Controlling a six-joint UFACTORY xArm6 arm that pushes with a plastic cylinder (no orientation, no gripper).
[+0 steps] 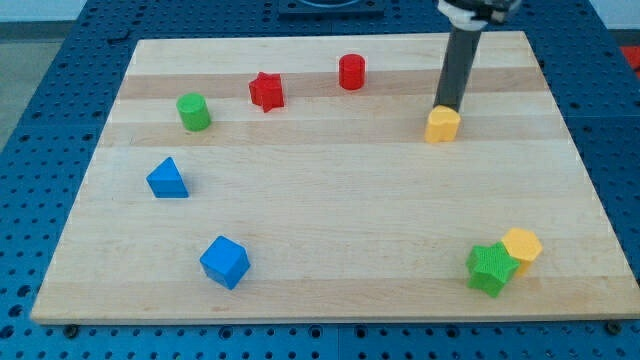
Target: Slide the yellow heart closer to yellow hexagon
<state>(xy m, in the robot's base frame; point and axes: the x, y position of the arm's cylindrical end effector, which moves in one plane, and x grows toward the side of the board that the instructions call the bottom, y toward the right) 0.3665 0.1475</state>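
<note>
I read no writing anywhere. The desk [330, 200] is pale banded wood on a blue perforated base. My tool is a plain dark rod with nothing to open and nothing held; my tip [447, 107] sits at the top edge of the yellow heart [442, 125], upper right of the frame. The yellow hexagon [522, 246] lies well apart at lower right, touching a green star [491, 268].

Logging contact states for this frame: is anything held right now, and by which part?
Nothing is held; the rod cannot grasp. My tip sits against the top side of the yellow heart, touching or nearly so. The yellow hexagon lies far toward the view's bottom right.
</note>
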